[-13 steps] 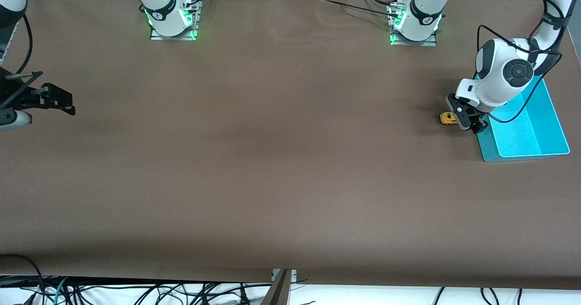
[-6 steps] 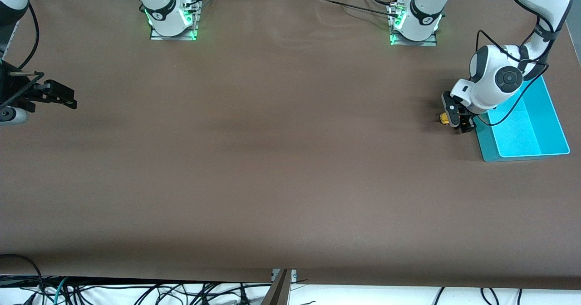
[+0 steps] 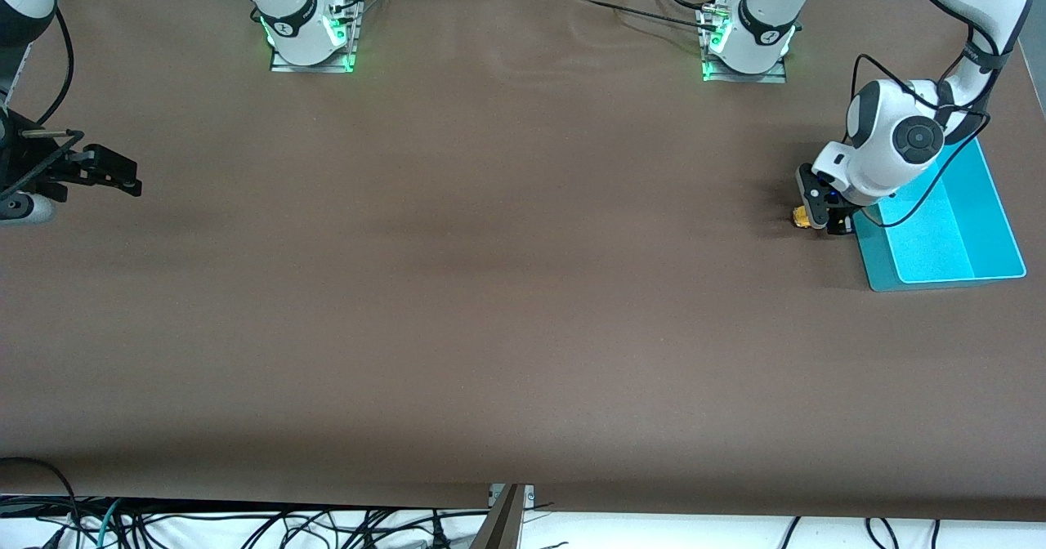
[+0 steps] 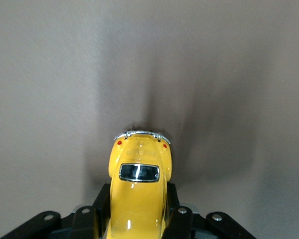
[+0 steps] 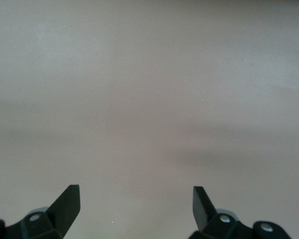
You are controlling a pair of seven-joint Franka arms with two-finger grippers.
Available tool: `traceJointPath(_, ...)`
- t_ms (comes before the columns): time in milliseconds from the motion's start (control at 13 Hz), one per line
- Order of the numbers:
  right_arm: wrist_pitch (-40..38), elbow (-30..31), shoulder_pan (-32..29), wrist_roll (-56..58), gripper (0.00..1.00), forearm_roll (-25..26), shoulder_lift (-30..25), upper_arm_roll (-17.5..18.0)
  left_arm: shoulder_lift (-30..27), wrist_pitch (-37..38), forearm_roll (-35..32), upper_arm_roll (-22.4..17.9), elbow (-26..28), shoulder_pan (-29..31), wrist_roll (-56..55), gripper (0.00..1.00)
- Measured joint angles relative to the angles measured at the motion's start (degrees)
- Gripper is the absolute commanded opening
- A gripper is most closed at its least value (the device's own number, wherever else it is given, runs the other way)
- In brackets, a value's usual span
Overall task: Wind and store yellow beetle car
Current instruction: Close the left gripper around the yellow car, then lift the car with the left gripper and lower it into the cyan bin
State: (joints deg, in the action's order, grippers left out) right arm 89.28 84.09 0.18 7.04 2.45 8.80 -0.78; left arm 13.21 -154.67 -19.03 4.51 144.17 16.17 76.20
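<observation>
The yellow beetle car point(image 3: 802, 219) stands on the brown table beside the teal bin, mostly covered by the left arm's hand. My left gripper point(image 3: 820, 216) is down at the table and shut on the car. In the left wrist view the car point(image 4: 138, 186) fills the space between the two black fingers point(image 4: 100, 206), its rear window and chrome bumper pointing away from the hand. My right gripper point(image 3: 118, 175) waits at the right arm's end of the table, open, with only bare table between its fingertips point(image 5: 65, 204).
A teal bin point(image 3: 874, 263) lies at the left arm's end of the table, right next to the car and partly under the left arm. The two arm bases point(image 3: 309, 34) stand at the table's back edge. Cables hang below the front edge.
The left gripper came down around the car and its fingers shut on the car's sides. The right arm barely shifted.
</observation>
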Motion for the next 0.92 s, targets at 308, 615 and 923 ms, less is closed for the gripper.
traceJointPath(308,0.0,0.0,0.0,0.0,1.00,0.0,0.0,0.0,-3.5,2.8,2.4,3.6,-3.5,0.0,0.7,0.00)
traceJointPath(615,0.0,0.1,0.0,0.0,1.00,0.0,0.0,0.0,-5.9,27.5,9.0,5.7,-17.6,0.0,7.2,0.00)
traceJointPath(923,0.0,0.2,0.0,0.0,1.00,0.0,0.0,0.0,-7.3,35.8,9.1,2.2,-22.9,2.1,18.6,0.00)
